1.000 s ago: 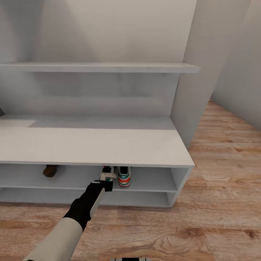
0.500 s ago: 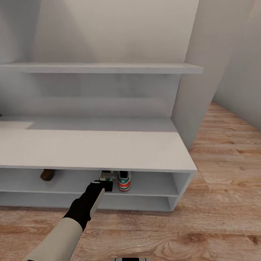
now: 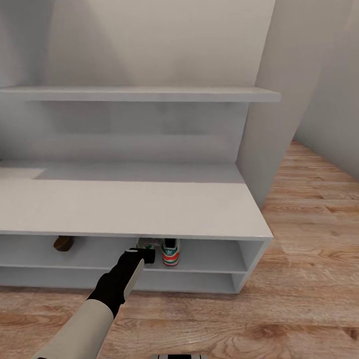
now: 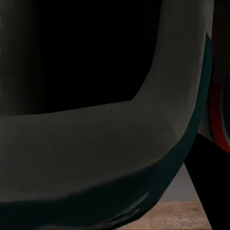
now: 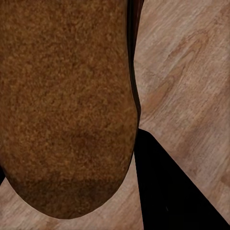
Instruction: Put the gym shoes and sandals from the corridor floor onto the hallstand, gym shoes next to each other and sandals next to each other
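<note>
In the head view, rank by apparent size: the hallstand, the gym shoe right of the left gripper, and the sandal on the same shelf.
1. The hallstand, by far.
2. The gym shoe.
3. The sandal; the bench top hides part of both, so 2 and 3 are unsure.
</note>
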